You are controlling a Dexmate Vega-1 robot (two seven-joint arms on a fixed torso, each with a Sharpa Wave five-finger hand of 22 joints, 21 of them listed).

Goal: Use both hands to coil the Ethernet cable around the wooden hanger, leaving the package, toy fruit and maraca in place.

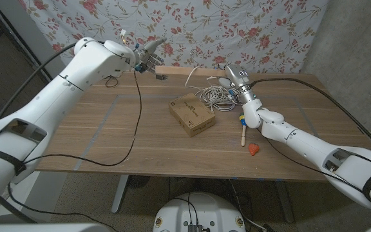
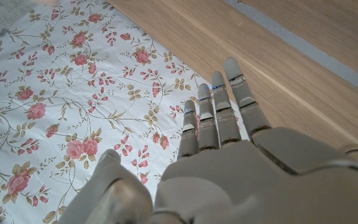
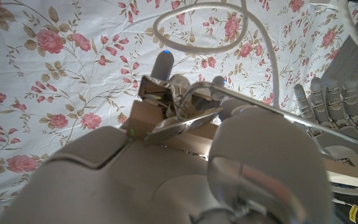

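The wooden hanger [image 1: 184, 69] hangs level over the table's far edge. My right hand [image 1: 235, 77] grips its right end. In the right wrist view my fingers close around the hanger's wood [image 3: 143, 116] and its metal clip [image 3: 157, 90]. The white Ethernet cable [image 1: 210, 96] lies in a loose tangle on the table below the hanger, and one strand [image 3: 191, 43] loops up past the clip. My left hand [image 1: 145, 54] hovers at the hanger's left end with straight, spread fingers [image 2: 219, 118] and holds nothing. It also shows beyond the clip [image 3: 328, 99].
A brown package [image 1: 192, 115] lies mid-table in front of the cable. The maraca [image 1: 242, 126] and a red toy fruit [image 1: 254, 150] lie to its right. A thin black cable [image 1: 137, 109] hangs from my left arm. A floral cloth [image 1: 250, 26] backs the wooden table [image 1: 108, 142].
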